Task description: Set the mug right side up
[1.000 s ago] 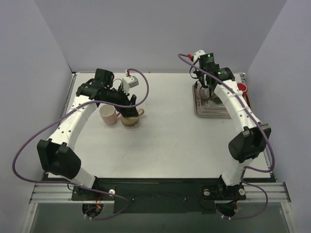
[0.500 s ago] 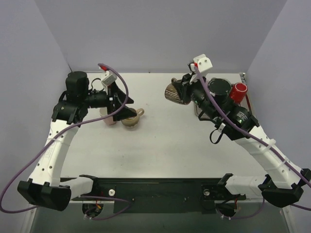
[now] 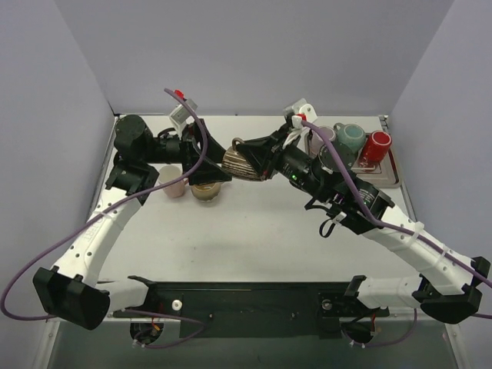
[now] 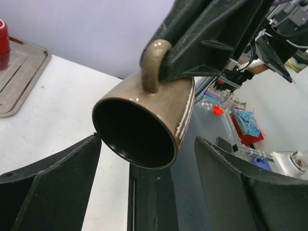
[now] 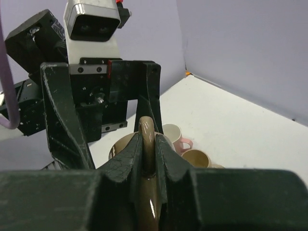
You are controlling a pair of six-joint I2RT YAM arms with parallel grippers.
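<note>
Moved since half a second ago: the right arm has carried the brown mug (image 3: 237, 163) leftward across the desk (image 3: 254, 238), up to the left gripper (image 4: 147, 144), and the left arm has turned to meet it.

Brown mug: held off the desk, lying roughly on its side. Its handle (image 4: 153, 62) is uppermost, its mouth faces the left gripper's palm, and its base points back toward the right wrist.

Right gripper (image 5: 147, 144): clamped on the handle, one finger on each side of the loop.

Left gripper: spread wide, nothing held. Its fingers stand either side of the mug's rim and apart from it, with the mouth just ahead of them and between them.

Step in hand (judged): a handover, so that the mug can be re-gripped and set mouth-up.
- Advance the left gripper until its fingers straddle the body beyond the lip, clear of the handle and of the right fingers.
- Close firmly before the right gripper lets go.
- The glazed, curved wall may slip, so a mid-body hold looks safer than the rim.

Pose:
- Right arm: bent at the elbow, forearm high, wrist about level.
- Left arm: elbow raised, wrist horizontal, aimed at the mug.

Also present:
- Pink mug (image 3: 173, 183) and tan mug (image 3: 206, 191), on the desk below the left gripper.
- Teal mug (image 3: 350, 140) and red mug (image 3: 377, 144), on the tray (image 3: 396, 173) behind the right arm.
</note>
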